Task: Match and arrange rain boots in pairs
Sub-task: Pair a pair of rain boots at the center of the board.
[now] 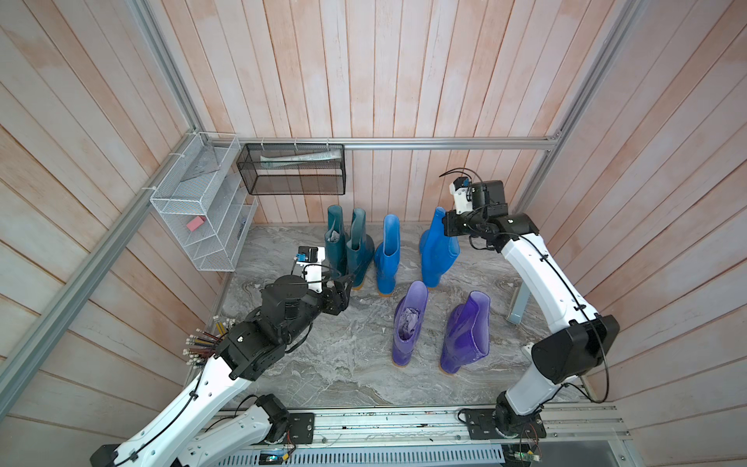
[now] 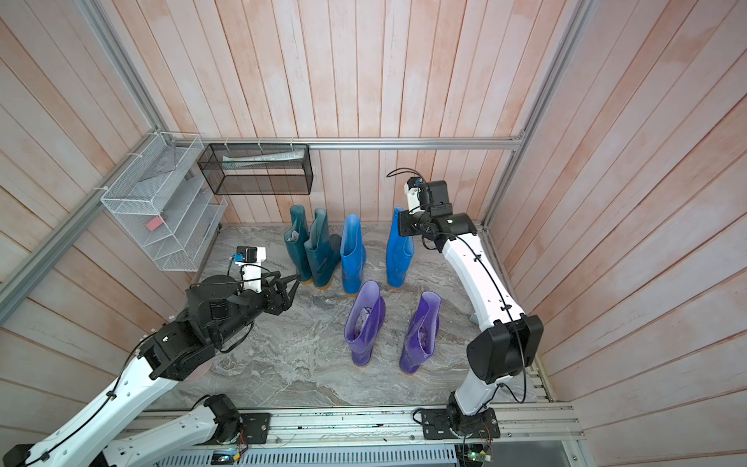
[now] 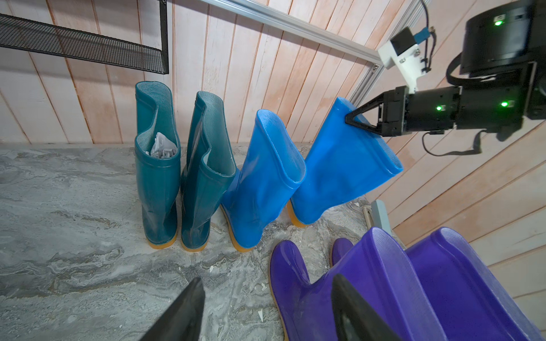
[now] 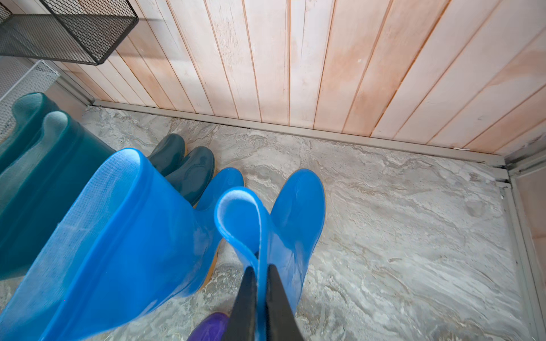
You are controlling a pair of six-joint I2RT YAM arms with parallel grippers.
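Blue boot stood tilted at 1 o'clock on desk, cuff pinched in right tool; left tool hung open, empty. Risk: thin cuff could slip, toppling boot.

The left wrist view's edge cuts off the left pincer, leaving two dark fingertips, and crops the purple boots. The right wrist view crops the right pincer too, the held blue boot hides its own sole, and the free blue boot and teal boots run off its edge. In a top view the pink item in the wire rack is too small to identify.
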